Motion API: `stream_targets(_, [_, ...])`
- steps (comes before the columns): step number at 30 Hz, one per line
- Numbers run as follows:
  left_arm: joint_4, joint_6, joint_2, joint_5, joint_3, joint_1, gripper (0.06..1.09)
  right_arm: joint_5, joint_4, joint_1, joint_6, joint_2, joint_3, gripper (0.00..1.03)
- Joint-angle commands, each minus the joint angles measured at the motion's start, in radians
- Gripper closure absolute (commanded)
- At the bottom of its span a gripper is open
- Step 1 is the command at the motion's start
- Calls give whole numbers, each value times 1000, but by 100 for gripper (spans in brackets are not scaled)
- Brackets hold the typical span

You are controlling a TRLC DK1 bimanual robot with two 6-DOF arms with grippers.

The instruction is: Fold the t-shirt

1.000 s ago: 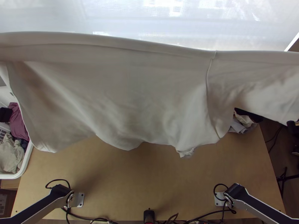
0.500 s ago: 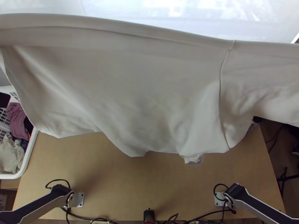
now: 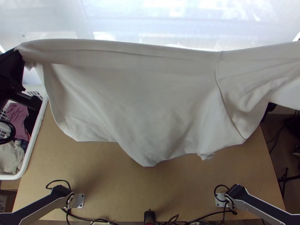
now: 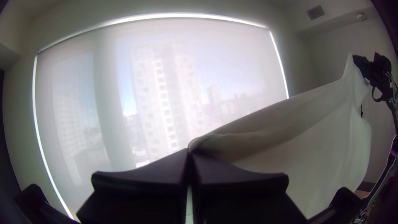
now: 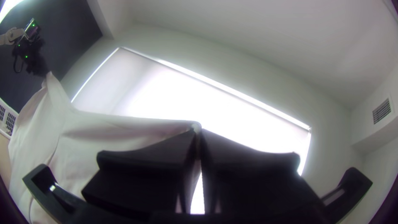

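Stretched in the air between the two arms, the white t-shirt point(image 3: 142, 97) hangs above the table, its upper edge pulled taut and its lower edge drooping. My left gripper point(image 3: 20, 56) is at the upper left of the top view, at the shirt's corner. In the left wrist view my left gripper point(image 4: 190, 155) is shut on that corner, with the shirt point(image 4: 323, 141) running off towards the other arm. In the right wrist view my right gripper point(image 5: 199, 135) is shut on the opposite end of the shirt point(image 5: 103, 132).
A white basket point(image 3: 32, 161) with clothes stands at the table's left edge. The wooden table point(image 3: 112, 183) lies beneath the shirt, with cables and a small black device point(image 3: 149, 216) along its near edge. A window with a blind point(image 3: 150, 18) is behind.
The shirt has shifted to the right in the top view, and its upper edge first rose, then dropped back on the left. My left gripper has come into the top view at upper left.
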Motion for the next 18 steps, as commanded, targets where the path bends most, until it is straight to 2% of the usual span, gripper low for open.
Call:
stream_targets(1, [-49,-46,-37,-2,-107,-37,105,-9,25,22,23,87,77,100])
stream_targets(9, [-109,-65,-55,-18,-112,-92,105,-9,25,48,21,204,255,100])
stream_targets(14, [-174,-86,-67,-18,-107,-134,105,0,22,53,35,208,266,100])
stream_targets(18, [-181,-71,-67,-35,-11,-134,105,23,-3,53,44,179,267,100])
